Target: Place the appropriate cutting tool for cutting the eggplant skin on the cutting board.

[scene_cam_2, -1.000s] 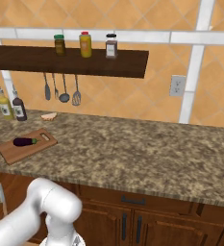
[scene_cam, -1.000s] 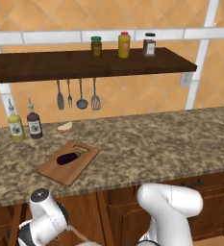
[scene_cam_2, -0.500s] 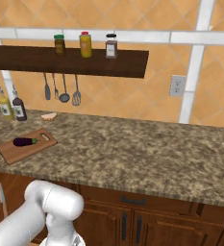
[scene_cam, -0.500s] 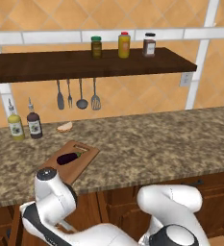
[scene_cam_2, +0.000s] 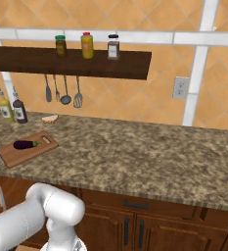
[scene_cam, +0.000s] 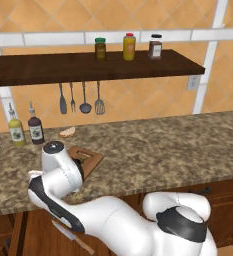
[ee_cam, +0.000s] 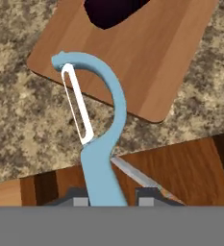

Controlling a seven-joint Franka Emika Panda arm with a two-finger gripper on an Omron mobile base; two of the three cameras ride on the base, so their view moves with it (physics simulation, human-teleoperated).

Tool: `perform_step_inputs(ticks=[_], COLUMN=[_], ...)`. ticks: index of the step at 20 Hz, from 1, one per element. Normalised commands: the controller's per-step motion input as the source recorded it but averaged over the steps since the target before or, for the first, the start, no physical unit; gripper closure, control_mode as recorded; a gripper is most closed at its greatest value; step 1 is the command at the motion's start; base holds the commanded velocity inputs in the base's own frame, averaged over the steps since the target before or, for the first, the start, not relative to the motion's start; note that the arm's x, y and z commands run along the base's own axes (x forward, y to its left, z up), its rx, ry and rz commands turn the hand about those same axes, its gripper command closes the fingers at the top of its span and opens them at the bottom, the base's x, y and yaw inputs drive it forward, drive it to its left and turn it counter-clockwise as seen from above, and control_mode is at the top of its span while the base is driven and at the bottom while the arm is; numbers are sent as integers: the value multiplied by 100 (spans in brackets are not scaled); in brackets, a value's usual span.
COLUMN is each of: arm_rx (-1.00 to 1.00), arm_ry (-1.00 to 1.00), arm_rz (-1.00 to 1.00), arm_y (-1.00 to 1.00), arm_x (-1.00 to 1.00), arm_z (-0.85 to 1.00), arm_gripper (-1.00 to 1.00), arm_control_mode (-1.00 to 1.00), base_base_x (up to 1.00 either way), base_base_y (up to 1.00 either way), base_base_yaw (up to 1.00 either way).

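In the hand view the jaws (ee_cam: pixel 112 201) were clenched on the light blue handle of the peeler (ee_cam: pixel 98 139), one dark fingertip (ee_cam: pixel 80 198) showing on each side of the handle at the bottom of the picture. The peeler stood up from the jaws, its handle curving over into a hooked head with a pale blade strip along the inner side. The head lay over the near corner of the cutting board (ee_cam: pixel 147 62) and the speckled counter (ee_cam: pixel 27 120) beside it; whether the peeler touched either could not be told. At the top edge of the board, the dark purple eggplant (ee_cam: pixel 112 11) was partly in view. Below the counter edge was the inside of an open brown wooden drawer, and a thin silver knife blade (ee_cam: pixel 132 173) lay in it just beside the handle.

In the left base view the white arm (scene_cam: pixel 63 175) stood in front of the board (scene_cam: pixel 88 159), covering most of it, and the knife (scene_cam: pixel 70 236) lay in the open drawer below the counter. In the right base view the eggplant (scene_cam_2: pixel 25 144) lay on the board (scene_cam_2: pixel 17 153) near the counter's (scene_cam_2: pixel 135 152) front edge, green cap toward the slot handle. Two bottles (scene_cam_2: pixel 12 109) stood against the tiled wall, utensils (scene_cam_2: pixel 62 91) hung under a dark shelf (scene_cam_2: pixel 71 62), and three jars (scene_cam_2: pixel 87 45) stood on it.
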Motion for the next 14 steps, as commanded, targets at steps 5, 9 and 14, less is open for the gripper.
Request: perform_step_inputs(ticks=[5,9,14], arm_rx=[0,0,0], arm_ry=[0,0,0], arm_rz=[-38,-33,-26], arm_y=[-5,-1,-3], arm_x=[94,36,30], arm_z=[-2,-39,-27], arm_gripper=[100,100,100], arm_control_mode=[-100,-100,-100], base_base_x=[0,0,0], base_base_y=[0,0,0], base_base_yaw=[0,0,0])
